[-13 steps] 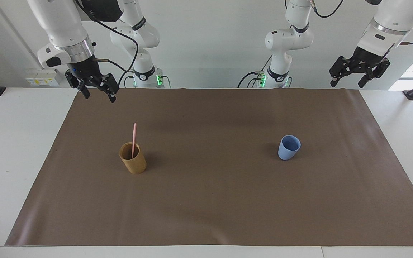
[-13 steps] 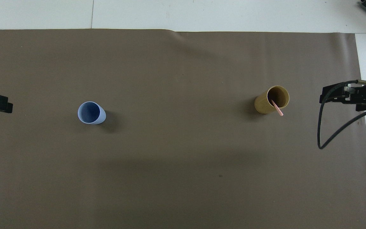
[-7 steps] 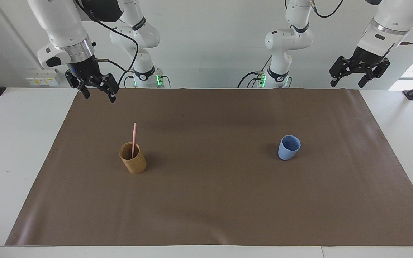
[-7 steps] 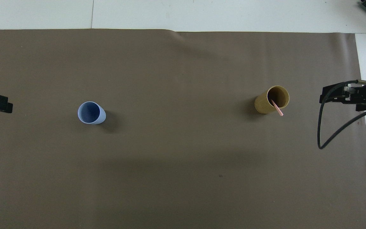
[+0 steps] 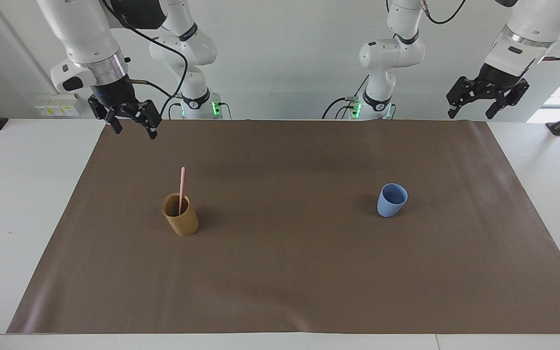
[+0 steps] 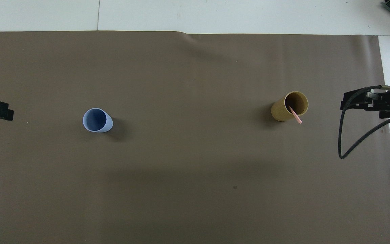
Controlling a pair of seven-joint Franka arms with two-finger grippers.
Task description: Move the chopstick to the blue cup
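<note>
Chopstick point(image 5: 182, 189): leaning in the tan cup point(image 5: 181, 220) at our 9 o'clock; a clumsy pinch could topple it.
Blue cup point(image 5: 391, 200): 3 o'clock, light; we might tip it.
Right gripper point(image 5: 131, 125): open, empty, over the mat's point(image 5: 289, 272) side edge.
Left gripper point(image 5: 472, 107): open, empty, waiting.

Chopstick point(image 5: 182, 184) pale pink; its cup point(image 5: 181, 215) tan; other cup point(image 5: 391, 200) matte light blue; mat point(image 5: 289, 272) plain brown.

My chopstick point(image 5: 182, 188) is a thin pale pink stick, standing nearly upright in the tan cylindrical cup point(image 5: 181, 214) toward my right arm's end of the tabletop, its upper half clear of the rim. My blue cup point(image 5: 391, 200), small and handleless, stands upright and well apart, toward my left arm's end.
</note>
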